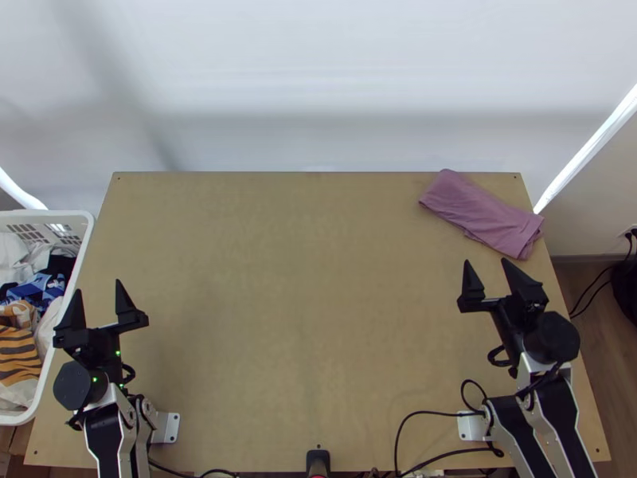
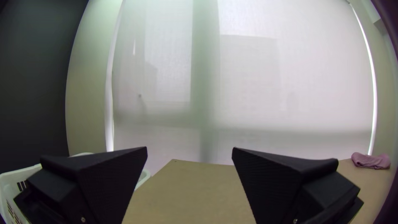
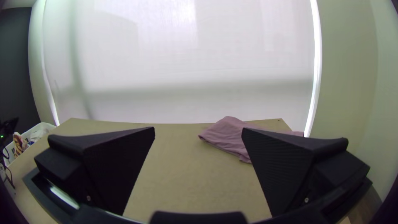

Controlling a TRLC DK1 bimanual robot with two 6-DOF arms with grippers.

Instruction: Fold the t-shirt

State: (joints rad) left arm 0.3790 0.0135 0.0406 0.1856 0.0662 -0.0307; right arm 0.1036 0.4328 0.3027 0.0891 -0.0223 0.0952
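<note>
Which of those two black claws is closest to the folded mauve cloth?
The right arm's black claw: it stands just short of the folded mauve cloth, while the left arm's black claw is far off, beside the white plastic basket.

T-shirt [image 1: 484, 217] on table [image 1: 318, 303], at far right corner, basket [image 1: 49, 214] at table's left edge, cloth [image 1: 19, 357] inside

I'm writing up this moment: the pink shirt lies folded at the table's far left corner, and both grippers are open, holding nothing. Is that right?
Not quite: the pink shirt lies folded at the table's far right corner, not the far left, as the top view shows. The left gripper and right gripper are indeed open, holding nothing.
</note>
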